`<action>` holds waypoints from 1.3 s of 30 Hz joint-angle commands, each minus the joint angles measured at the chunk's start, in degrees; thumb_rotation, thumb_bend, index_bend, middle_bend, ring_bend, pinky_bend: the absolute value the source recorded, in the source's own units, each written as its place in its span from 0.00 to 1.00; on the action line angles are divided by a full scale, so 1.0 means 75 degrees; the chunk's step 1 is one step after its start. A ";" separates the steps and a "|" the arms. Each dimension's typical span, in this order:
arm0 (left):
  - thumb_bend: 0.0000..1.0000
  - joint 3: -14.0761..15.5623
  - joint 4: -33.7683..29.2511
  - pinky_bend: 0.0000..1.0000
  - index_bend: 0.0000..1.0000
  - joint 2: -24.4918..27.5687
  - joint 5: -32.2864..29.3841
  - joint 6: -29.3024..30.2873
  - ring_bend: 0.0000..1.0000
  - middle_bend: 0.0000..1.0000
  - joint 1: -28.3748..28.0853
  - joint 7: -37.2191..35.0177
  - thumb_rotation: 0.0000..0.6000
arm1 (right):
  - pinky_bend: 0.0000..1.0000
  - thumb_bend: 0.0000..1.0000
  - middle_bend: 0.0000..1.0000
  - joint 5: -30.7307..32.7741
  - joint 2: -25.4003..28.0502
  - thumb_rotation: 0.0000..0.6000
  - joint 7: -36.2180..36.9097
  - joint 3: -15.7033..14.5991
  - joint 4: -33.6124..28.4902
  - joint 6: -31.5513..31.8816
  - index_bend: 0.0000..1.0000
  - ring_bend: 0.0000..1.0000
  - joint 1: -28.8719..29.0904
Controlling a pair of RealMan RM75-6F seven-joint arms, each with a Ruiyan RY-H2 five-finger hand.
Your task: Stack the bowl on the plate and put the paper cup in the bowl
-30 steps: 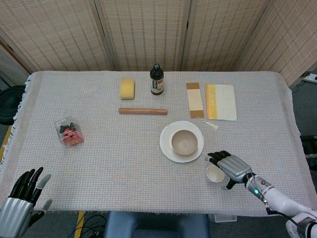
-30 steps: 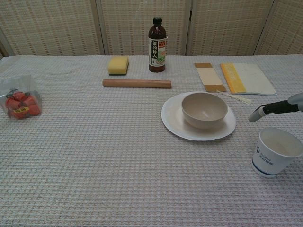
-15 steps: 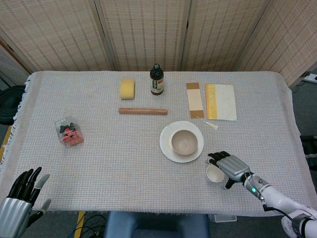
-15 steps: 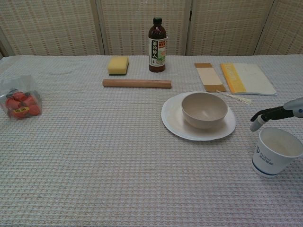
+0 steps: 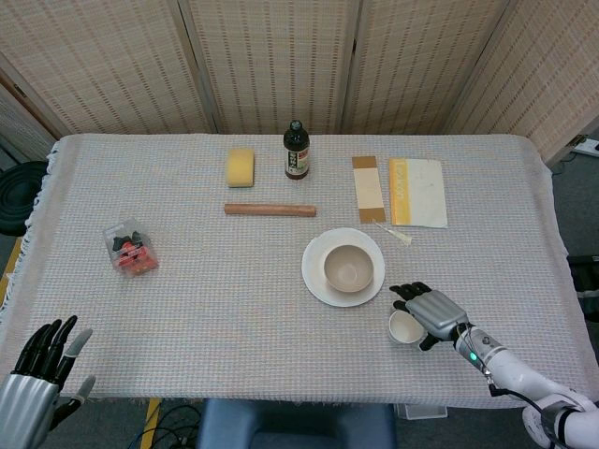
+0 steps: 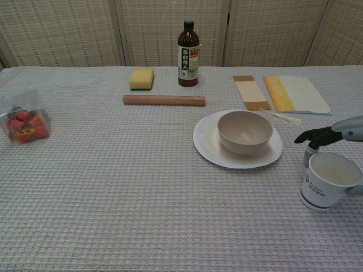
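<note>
1. Since the earlier frame, the right robot hand (image 5: 429, 311) has lowered, fingers now curling loosely around the paper cup (image 6: 327, 181) beside the plate (image 5: 314, 279).
2. Grip looks unfinished; lifting early could tip the cup before reaching the bowl (image 5: 349, 268).

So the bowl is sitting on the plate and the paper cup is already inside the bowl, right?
Not quite. The bowl does sit on the plate, but the paper cup is not inside it. The chest view shows the cup standing on the table to the right of the plate, with the right hand around it.
</note>
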 commanded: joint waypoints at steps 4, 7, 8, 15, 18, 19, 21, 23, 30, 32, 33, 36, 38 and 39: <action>0.31 -0.0007 0.0006 0.15 0.14 -0.0008 -0.0016 -0.0026 0.01 0.01 -0.0011 0.0001 1.00 | 0.00 0.32 0.00 -0.0100 0.0250 1.00 0.0223 0.0126 -0.0276 0.0277 0.33 0.00 -0.0086; 0.31 -0.0011 0.0008 0.15 0.14 -0.0014 -0.0020 -0.0038 0.01 0.01 -0.0016 0.0005 1.00 | 0.00 0.32 0.00 -0.0247 0.0549 1.00 0.0574 0.0278 -0.0528 0.0433 0.33 0.00 -0.0124; 0.31 -0.0010 0.0006 0.15 0.14 -0.0014 -0.0021 -0.0041 0.01 0.01 -0.0017 0.0006 1.00 | 0.00 0.32 0.00 -0.0301 0.0638 1.00 0.0683 0.0336 -0.0595 0.0490 0.33 0.00 -0.0132; 0.31 -0.0005 0.0002 0.15 0.14 -0.0037 -0.0035 -0.0124 0.01 0.01 -0.0042 0.0049 1.00 | 0.00 0.32 0.02 -0.0096 0.0949 1.00 0.1236 0.0962 -0.0866 0.0535 0.33 0.00 0.0165; 0.31 -0.0009 0.0004 0.15 0.14 -0.0028 -0.0048 -0.0138 0.01 0.01 -0.0056 0.0019 1.00 | 0.00 0.32 0.02 0.0349 0.0810 1.00 0.1104 0.1228 -0.0791 0.0475 0.33 0.00 0.0432; 0.31 -0.0012 0.0003 0.15 0.14 -0.0020 -0.0063 -0.0146 0.01 0.01 -0.0063 -0.0005 1.00 | 0.00 0.32 0.02 0.0618 0.0721 1.00 0.1037 0.1311 -0.0735 0.0389 0.33 0.00 0.0568; 0.31 -0.0019 0.0007 0.15 0.14 -0.0005 -0.0079 -0.0145 0.01 0.01 -0.0072 -0.0047 1.00 | 0.00 0.32 0.02 0.1048 0.0571 1.00 0.0906 0.1403 -0.0617 0.0238 0.33 0.00 0.0793; 0.31 -0.0034 0.0012 0.15 0.14 0.0021 -0.0093 -0.0098 0.01 0.01 -0.0068 -0.0104 1.00 | 0.00 0.32 0.02 0.1497 0.0359 1.00 0.0693 0.1459 -0.0444 0.0162 0.33 0.00 0.1028; 0.31 -0.0066 0.0011 0.15 0.14 0.0131 -0.0190 0.0034 0.01 0.01 -0.0039 -0.0347 1.00 | 0.00 0.32 0.02 0.2628 -0.0400 1.00 0.0135 0.1418 0.0286 0.0079 0.33 0.00 0.1612; 0.31 -0.0067 0.0015 0.15 0.14 0.0157 -0.0207 0.0053 0.01 0.01 -0.0037 -0.0418 1.00 | 0.00 0.32 0.02 0.2874 -0.0638 1.00 0.0039 0.1403 0.0520 0.0050 0.33 0.00 0.1761; 0.31 -0.0067 0.0019 0.15 0.14 0.0167 -0.0218 0.0049 0.01 0.01 -0.0041 -0.0449 1.00 | 0.00 0.32 0.02 0.2972 -0.0737 1.00 -0.0010 0.1392 0.0620 0.0028 0.33 0.00 0.1831; 0.31 -0.0061 0.0031 0.15 0.14 0.0184 -0.0262 -0.0014 0.01 0.01 -0.0068 -0.0525 1.00 | 0.00 0.32 0.02 0.3293 -0.1067 1.00 -0.0211 0.1342 0.0947 0.0005 0.33 0.00 0.2062; 0.31 -0.0038 0.0033 0.15 0.14 0.0196 -0.0243 -0.0050 0.01 0.01 -0.0084 -0.0551 1.00 | 0.00 0.32 0.02 0.3555 -0.1261 1.00 -0.0316 0.1324 0.1122 -0.0006 0.33 0.00 0.2214; 0.31 -0.0025 0.0035 0.15 0.14 0.0197 -0.0225 -0.0060 0.01 0.01 -0.0088 -0.0550 1.00 | 0.00 0.32 0.02 0.3663 -0.1319 1.00 -0.0359 0.1316 0.1176 -0.0018 0.33 0.00 0.2279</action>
